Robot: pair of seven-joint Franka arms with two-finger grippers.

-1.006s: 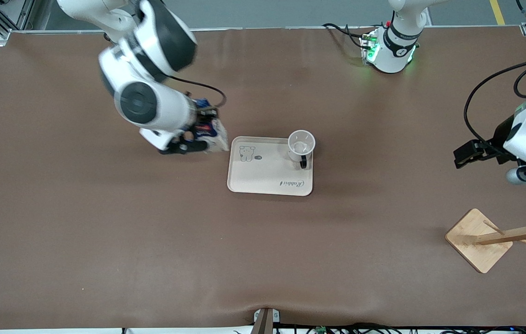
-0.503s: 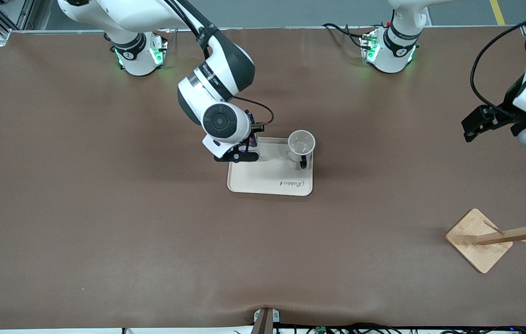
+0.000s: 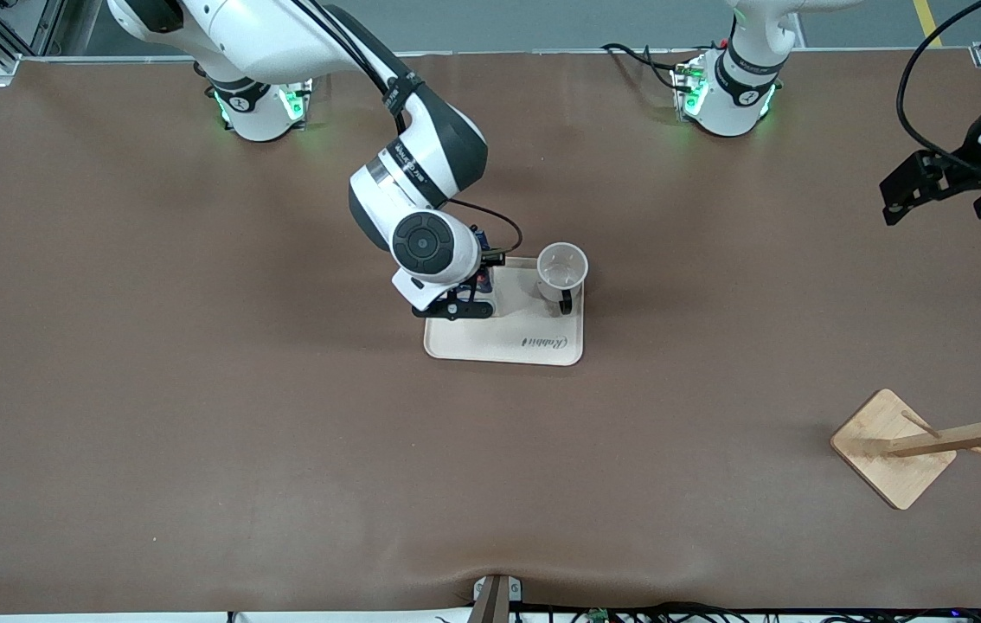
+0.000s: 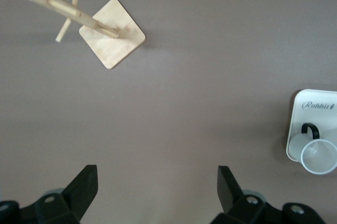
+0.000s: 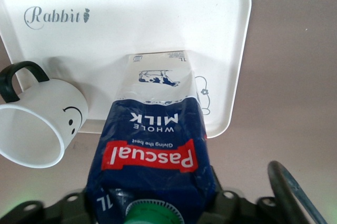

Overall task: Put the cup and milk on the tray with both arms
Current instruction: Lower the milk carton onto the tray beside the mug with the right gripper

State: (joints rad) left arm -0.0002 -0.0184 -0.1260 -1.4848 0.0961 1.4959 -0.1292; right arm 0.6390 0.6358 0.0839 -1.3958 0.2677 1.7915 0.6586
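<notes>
Milk carton [image 5: 152, 145] is standing on the tray [image 3: 503, 350] beside the cup [image 3: 561, 268], right gripper [image 3: 456, 310] opening to release it; careless release risks toppling it cupward. Left gripper [image 4: 155, 192] is waiting, spread empty.

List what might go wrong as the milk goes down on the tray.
1. The right end effector is loosening its hold on the milk near its top, so the tall carton may tip if it is let go while tilted.
2. The cup stands on the tray beside the milk; a sideways move might knock it.
3. The carton's base sits near the tray's rim and could catch on it.
The left end effector waits, open, over bare table.
</notes>
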